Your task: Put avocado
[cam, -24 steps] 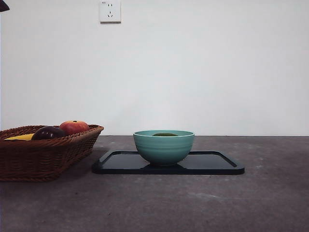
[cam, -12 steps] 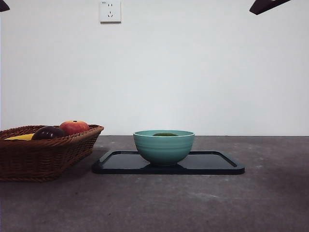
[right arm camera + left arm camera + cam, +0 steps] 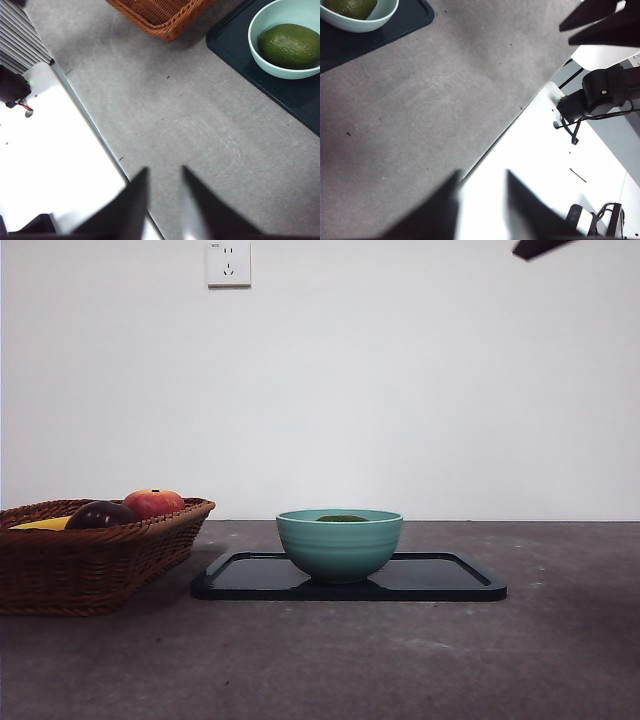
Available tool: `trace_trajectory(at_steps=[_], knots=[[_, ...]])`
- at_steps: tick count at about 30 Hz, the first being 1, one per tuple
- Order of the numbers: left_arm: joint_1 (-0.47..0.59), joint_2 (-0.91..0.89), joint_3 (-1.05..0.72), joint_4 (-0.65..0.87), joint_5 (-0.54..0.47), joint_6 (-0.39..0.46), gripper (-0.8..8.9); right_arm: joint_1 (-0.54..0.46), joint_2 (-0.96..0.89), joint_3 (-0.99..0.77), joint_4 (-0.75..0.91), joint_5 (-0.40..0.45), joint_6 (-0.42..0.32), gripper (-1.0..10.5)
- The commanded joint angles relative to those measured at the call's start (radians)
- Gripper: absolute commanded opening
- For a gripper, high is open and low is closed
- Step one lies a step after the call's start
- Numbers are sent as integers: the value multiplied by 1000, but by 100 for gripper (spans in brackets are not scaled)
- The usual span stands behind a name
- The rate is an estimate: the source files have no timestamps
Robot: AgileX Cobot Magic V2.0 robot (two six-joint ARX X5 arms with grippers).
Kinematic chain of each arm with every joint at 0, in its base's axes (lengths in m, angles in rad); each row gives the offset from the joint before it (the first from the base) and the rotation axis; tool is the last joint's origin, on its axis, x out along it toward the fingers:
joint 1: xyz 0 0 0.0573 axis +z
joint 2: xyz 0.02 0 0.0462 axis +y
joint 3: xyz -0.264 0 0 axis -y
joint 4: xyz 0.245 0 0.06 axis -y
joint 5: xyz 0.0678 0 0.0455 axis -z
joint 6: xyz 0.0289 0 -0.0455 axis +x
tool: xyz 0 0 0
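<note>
Avocado (image 3: 290, 46) lies in bowl (image 3: 339, 544) on tray (image 3: 440, 578), bench (image 3: 400, 660). Left pincer (image 3: 481, 200) and right pincer (image 3: 164, 192) both empty, jaws apart, high over bench.

Dull green avocado (image 3: 290, 46), ribbed teal bowl (image 3: 339, 544), black tray (image 3: 440, 580), brown woven basket (image 3: 90, 560)

From the front, the bowl (image 3: 339, 543) rim hides nearly all of the avocado (image 3: 342, 518); the basket (image 3: 95, 555) beside it is cut off by the frame's edge.
</note>
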Motion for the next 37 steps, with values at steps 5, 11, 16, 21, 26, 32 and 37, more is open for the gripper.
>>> trace_trajectory(at_steps=[5,11,16,21,26,32,37], knots=[[-5,4,10,5,5,12,9,9,4,5,11,-3,8,8],[-5,4,10,5,5,12,9,9,4,6,11,-3,8,8],[-5,4,10,5,5,12,9,9,4,6,11,-3,8,8],[-5,4,10,5,5,12,9,9,4,6,11,-2,8,8],[-5,4,10,5,5,12,9,9,4,6,11,-2,8,8],[7,-31,10,54,-36,96,9,9,4,6,11,-2,8,8],[94,-137,-28,442,-207,172,8,9,4,6,11,-3,8,8]])
